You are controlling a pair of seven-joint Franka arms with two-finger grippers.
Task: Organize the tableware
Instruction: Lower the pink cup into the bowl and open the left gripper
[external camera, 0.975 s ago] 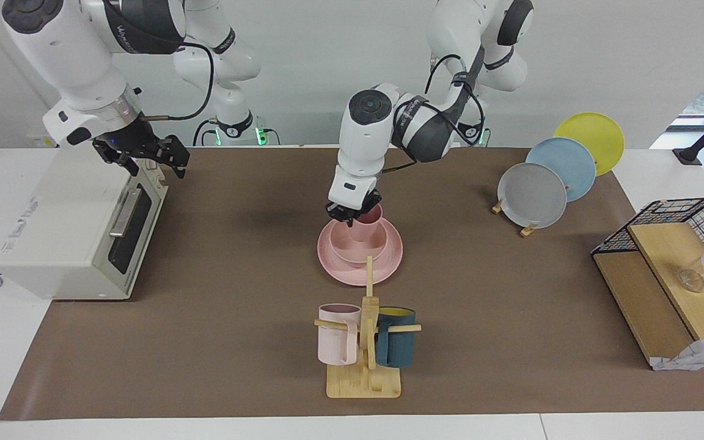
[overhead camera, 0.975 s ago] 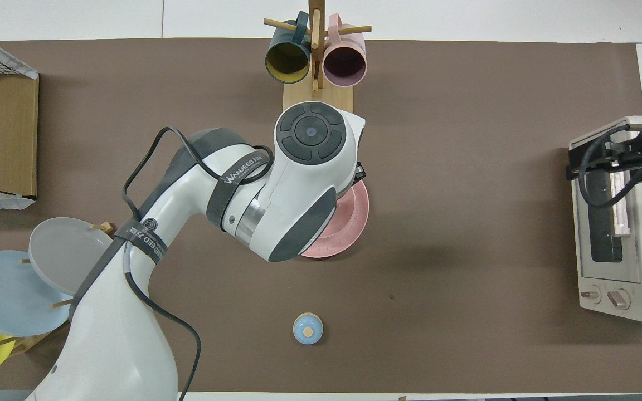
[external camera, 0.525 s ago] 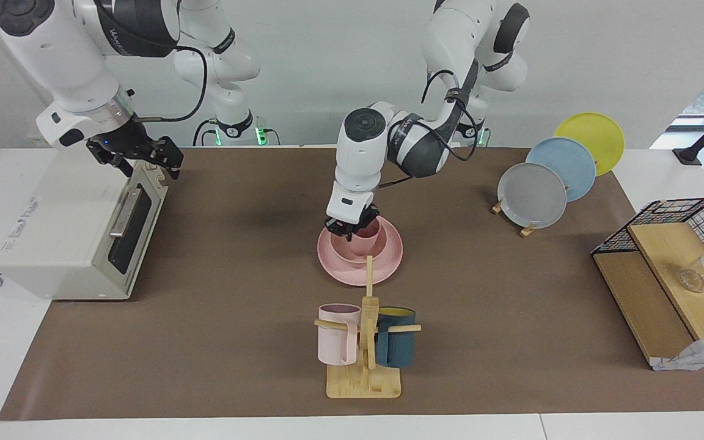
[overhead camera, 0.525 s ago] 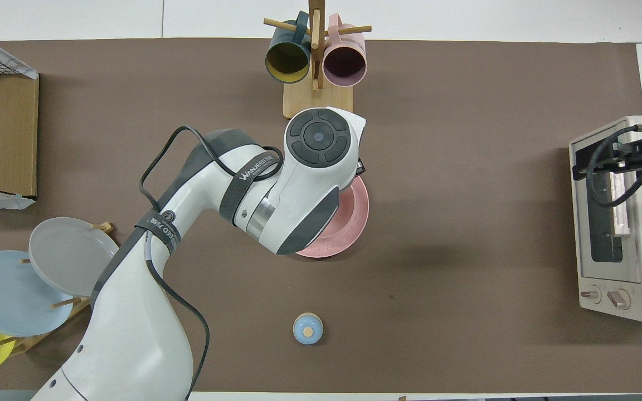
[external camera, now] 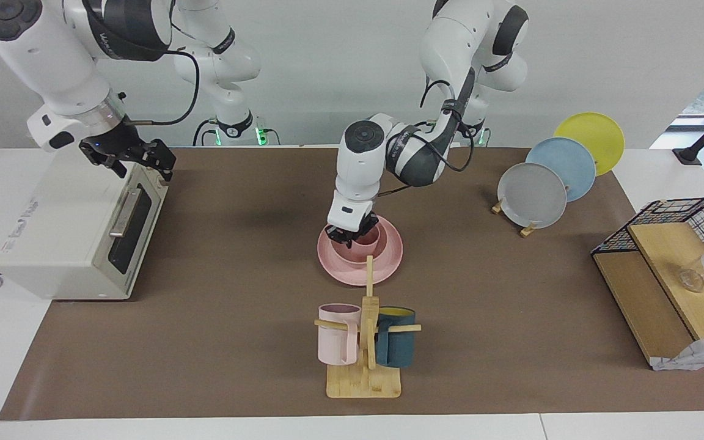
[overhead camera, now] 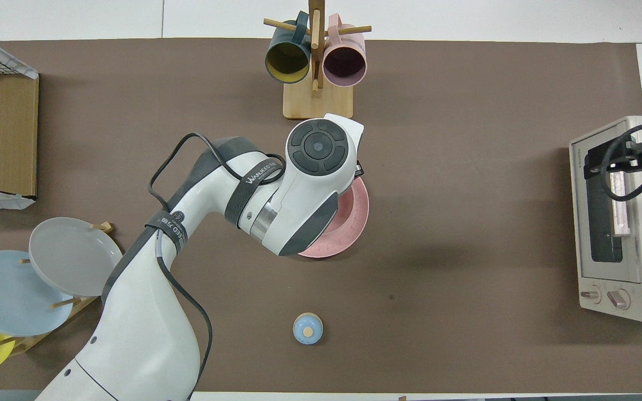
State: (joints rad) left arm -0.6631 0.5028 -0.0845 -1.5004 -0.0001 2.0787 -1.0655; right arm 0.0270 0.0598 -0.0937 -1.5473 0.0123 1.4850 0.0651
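**Seating the cup in the bowl**

Nearest the robots, low in the middle of the overhead view: no call to touch the small blue-topped knob. In the top corner of the facing view at the right arm's end, waiting over the toaster oven with the right gripper spread wide and empty.

At frame centre, pinching the pink cup by its rim with the left gripper, fingertips clenched on the wall. Sits down inside the pink bowl, itself resting on the pink plate. Cannot tell whether bottomed out or just short of it.

Judged to be the closing step of nesting the set. Next: ease down until seated, unclench, then lift straight up, so as not to tip the cup or drag the bowl.

Farther out, lower in the facing view: keep clear of the mug rack just beside the plate.
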